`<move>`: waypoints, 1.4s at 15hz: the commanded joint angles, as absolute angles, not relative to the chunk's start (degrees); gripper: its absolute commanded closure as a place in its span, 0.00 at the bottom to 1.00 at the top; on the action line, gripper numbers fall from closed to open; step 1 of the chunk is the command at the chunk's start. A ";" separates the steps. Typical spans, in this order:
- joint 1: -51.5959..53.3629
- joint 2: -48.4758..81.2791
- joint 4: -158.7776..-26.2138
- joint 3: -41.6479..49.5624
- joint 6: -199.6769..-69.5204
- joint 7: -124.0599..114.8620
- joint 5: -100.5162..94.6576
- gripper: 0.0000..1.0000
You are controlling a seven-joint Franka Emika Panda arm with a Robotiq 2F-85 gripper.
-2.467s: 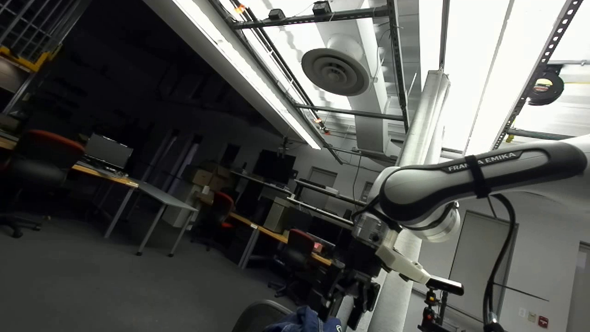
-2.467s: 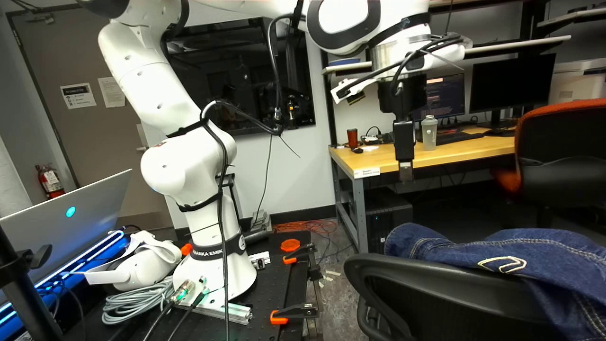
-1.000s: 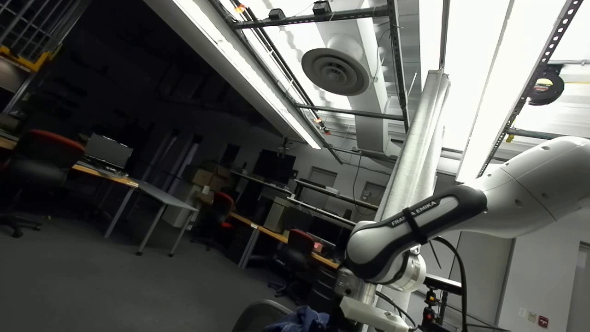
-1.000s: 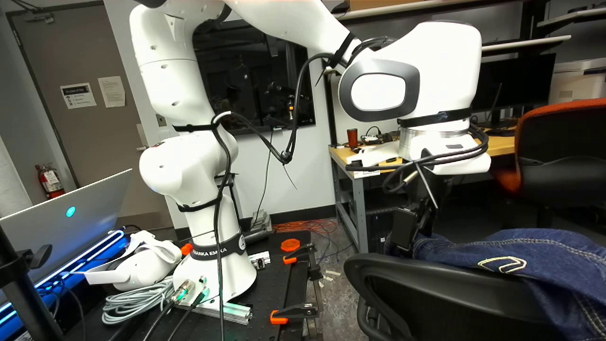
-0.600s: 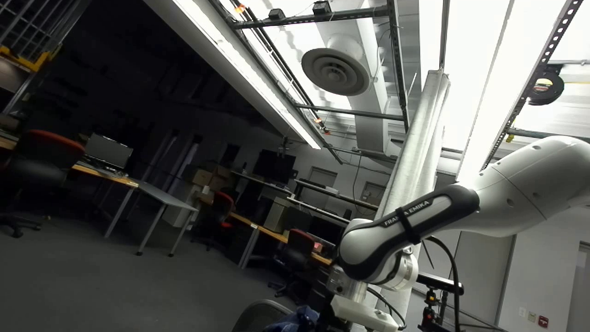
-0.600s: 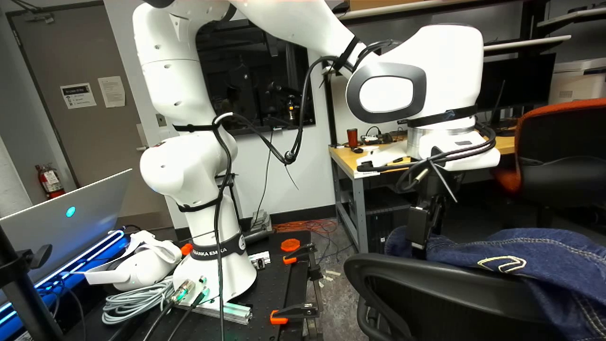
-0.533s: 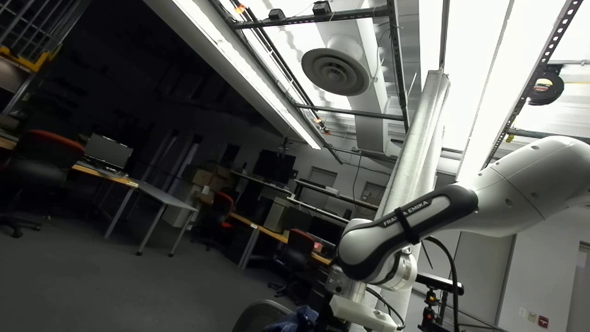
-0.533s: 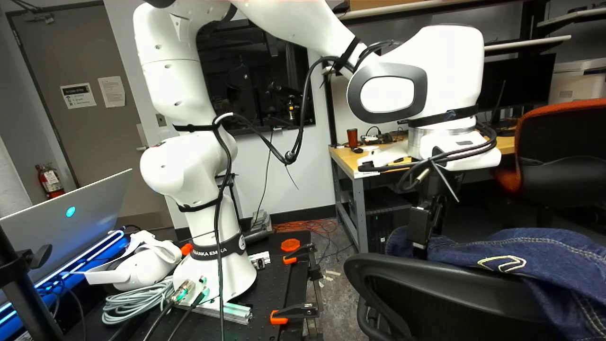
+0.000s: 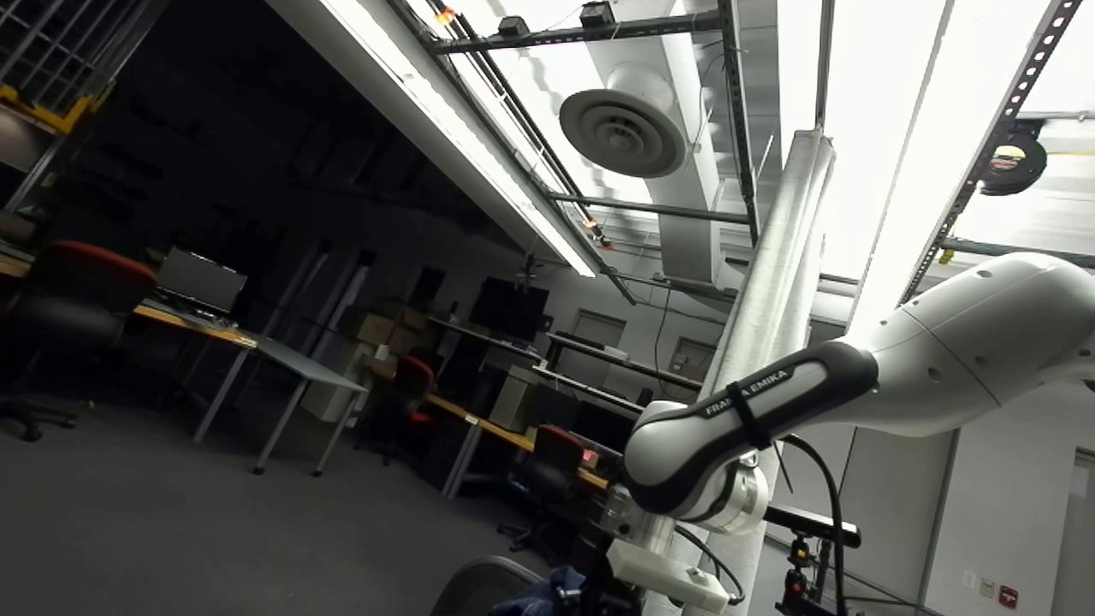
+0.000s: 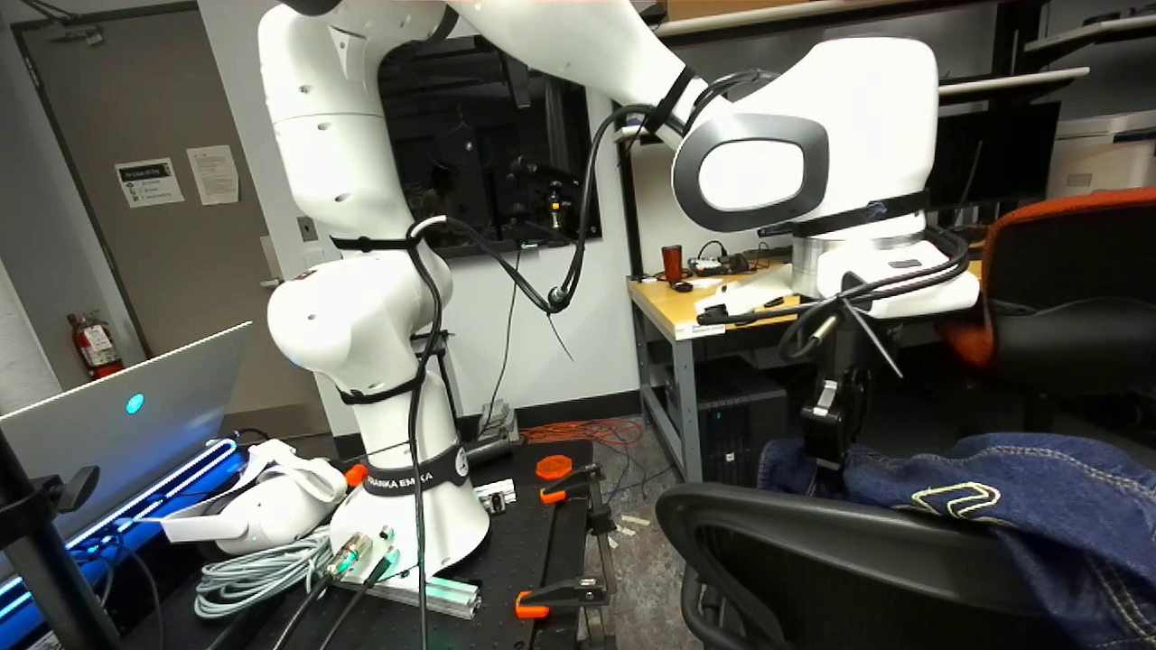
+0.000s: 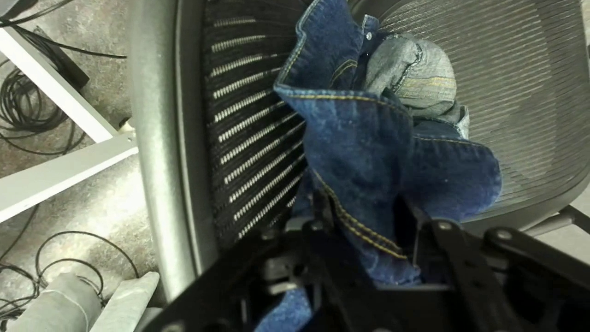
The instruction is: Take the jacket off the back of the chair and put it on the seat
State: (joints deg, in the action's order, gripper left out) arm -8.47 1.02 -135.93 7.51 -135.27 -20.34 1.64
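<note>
The blue denim jacket (image 10: 1066,487) drapes over the black chair back (image 10: 831,542); an exterior view shows only a bit of the jacket (image 9: 547,595). Viewed from the wrist, the jacket (image 11: 355,133) lies crumpled with a pale lining patch at its top. Denim fills the space within my gripper (image 11: 362,214) and touches both sides, and I am still closing on it. In an exterior view the gripper (image 10: 826,465) points down at the jacket's end, its fingertips buried in cloth. A paler mesh panel, seemingly the seat (image 11: 521,101), shows to the right in the wrist view.
The chair's rounded frame (image 11: 159,138) runs down the left of the wrist view, with a white beam (image 11: 60,170) and floor cables beyond. A wooden desk (image 10: 677,302) and an orange chair (image 10: 1057,217) stand behind the arm. Orange clamps (image 10: 533,607) edge the robot's table.
From above, my gripper has come down onto the jacket. Over the last half second it shifts slightly right, the jaws move in, and the jacket's end is dragged along, its yellow mark kinking.
</note>
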 commanded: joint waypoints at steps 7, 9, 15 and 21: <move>-8.47 -1.51 -128.29 8.37 -132.39 -20.91 -0.81 0.97; -8.03 -2.66 -124.73 7.74 -130.87 -21.13 -2.54 0.97; -5.21 -4.91 -111.61 3.27 -125.83 -18.64 -8.71 0.97; -1.14 -3.32 -97.05 -1.50 -118.38 -17.40 -9.06 0.97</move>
State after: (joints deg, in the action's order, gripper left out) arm -2.98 -4.71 -105.97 0.16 -122.35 -18.15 -7.28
